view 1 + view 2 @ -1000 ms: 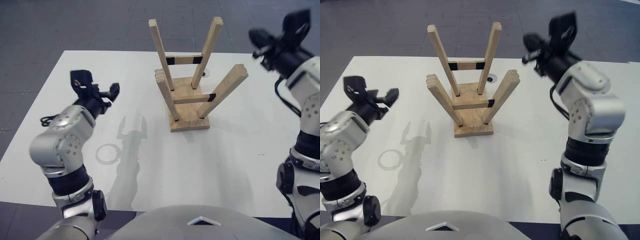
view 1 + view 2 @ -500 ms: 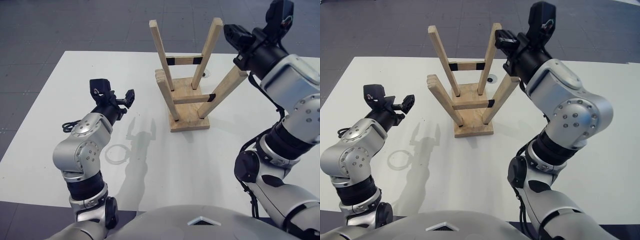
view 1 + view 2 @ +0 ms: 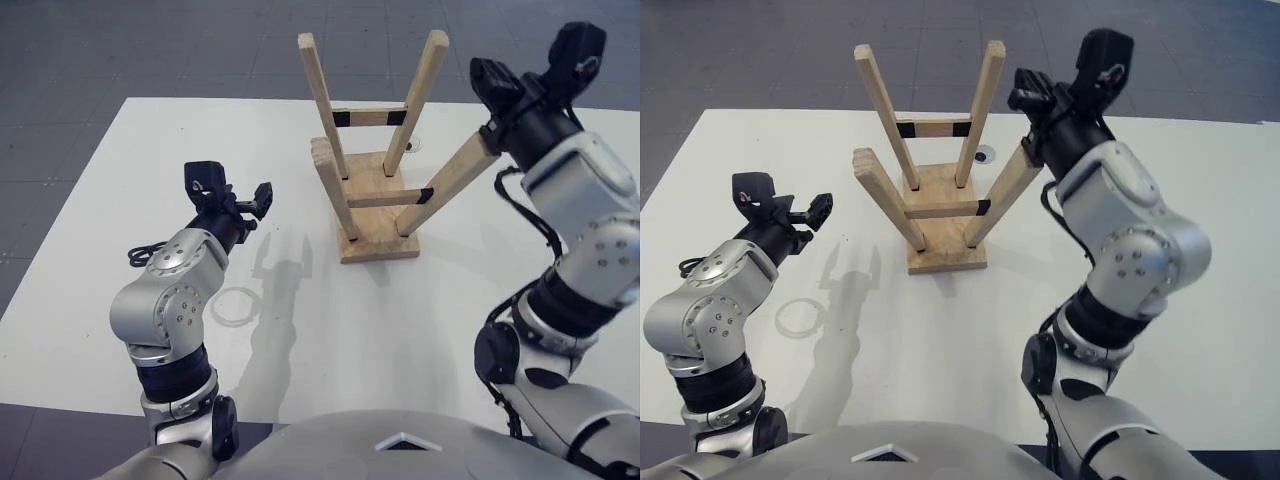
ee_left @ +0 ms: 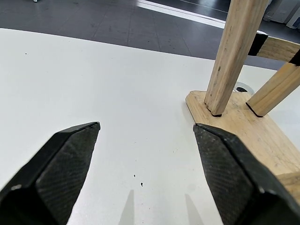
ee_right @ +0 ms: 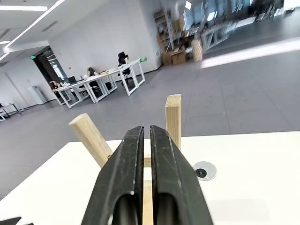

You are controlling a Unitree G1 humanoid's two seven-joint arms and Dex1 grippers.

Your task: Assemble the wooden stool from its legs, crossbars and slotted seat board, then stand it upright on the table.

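White table [image 3: 120, 180] is stood on a grey tiled floor, and its top is smooth and matt. On the left side a thin ring-shaped shadow of the left arm's cable loop is seen on the table. Above it, the left gripper [image 3: 235, 188] is held over the table with its two dark, wedge-shaped fingers spread wide and nothing between them, well apart from the stool [image 3: 375, 195]. The stool is placed upside down near the middle of the table: the flat seat board [image 3: 380, 245] is laid on the surface and four square legs of pale, unpainted wood are pointed upward and leaned outward. The legs are joined by thin crossbars [image 3: 368, 121], whose ends are wrapped with black tape [image 3: 343, 122]. On the right, the right gripper [image 5: 146, 131] is held at the top end of the near right leg [image 3: 450, 180], with its fingers pressed almost together and, as far as can be seen, nothing gripped. The stool is judged as assembled but not yet turned upright. If the leg is pushed sideways by the closed fingers, the stool could be slid or tipped, or a joint could be loosened.
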